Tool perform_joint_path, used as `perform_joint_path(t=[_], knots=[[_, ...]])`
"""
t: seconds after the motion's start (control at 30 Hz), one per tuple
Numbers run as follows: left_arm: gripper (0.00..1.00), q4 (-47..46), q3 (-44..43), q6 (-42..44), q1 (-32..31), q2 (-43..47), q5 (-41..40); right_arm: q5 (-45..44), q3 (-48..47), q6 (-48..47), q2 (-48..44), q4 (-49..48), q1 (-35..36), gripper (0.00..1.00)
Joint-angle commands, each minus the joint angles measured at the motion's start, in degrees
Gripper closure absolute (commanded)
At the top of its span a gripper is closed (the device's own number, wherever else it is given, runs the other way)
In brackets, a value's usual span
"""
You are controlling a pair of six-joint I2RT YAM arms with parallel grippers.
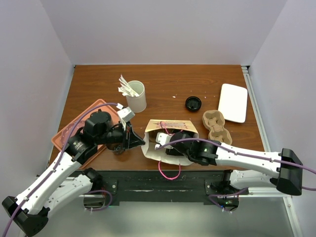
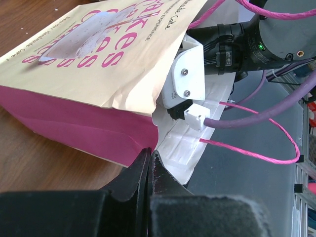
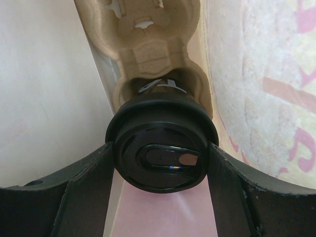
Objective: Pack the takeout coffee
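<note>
**Right wrist camera: the takeout coffee (image 3: 163, 118) is inside the paper bag (image 3: 256, 74)**

The right wrist camera looks into the bag. The dark cup with its round black lid sits in the middle of this view. The right claw (image 3: 161, 153) has one finger (image 3: 84, 187) on each side of the lid, and both fingers touch it. So the claw is holding the cup, with its jaws wide apart around it. Behind the cup is a tan cup holder (image 3: 148, 44), also inside the bag. The far end of the cup goes into the near pocket of that holder.

From the top camera, the bag lies on its side on the brown table (image 1: 168, 79), near the front edge. Its open mouth faces the arms. The right arm reaches into the mouth, so its claw and the cup are hidden there. A pink string handle (image 1: 168, 170) hangs over the table edge.

The left claw (image 2: 149, 160) is shut tight at the edge of the bag's mouth. It pinches the paper there.

Well away from the bag stand a white cup (image 1: 137, 98) of white paper packets, a loose black lid (image 1: 193, 103), a second cup holder (image 1: 216, 126) and a white tray (image 1: 233, 102). An orange tray (image 1: 74, 133) lies under the left arm.
</note>
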State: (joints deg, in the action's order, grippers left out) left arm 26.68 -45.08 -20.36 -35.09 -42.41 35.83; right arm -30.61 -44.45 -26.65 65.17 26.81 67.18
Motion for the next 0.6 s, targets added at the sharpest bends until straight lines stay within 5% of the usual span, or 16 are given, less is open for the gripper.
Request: perform_joint_path(t=[0.0, 0.57], knots=[[1.00, -0.22, -1.68, 0.50, -0.59, 0.23, 1.87, -2.26, 0.32, -1.29, 0.57, -3.34, -0.56, 0.72], [1.00, -1.19, -1.85, -0.03, -0.50, -0.74, 2.66, -2.79, 0.85, -4.11, 3.74, -6.85, -2.05, 0.73]])
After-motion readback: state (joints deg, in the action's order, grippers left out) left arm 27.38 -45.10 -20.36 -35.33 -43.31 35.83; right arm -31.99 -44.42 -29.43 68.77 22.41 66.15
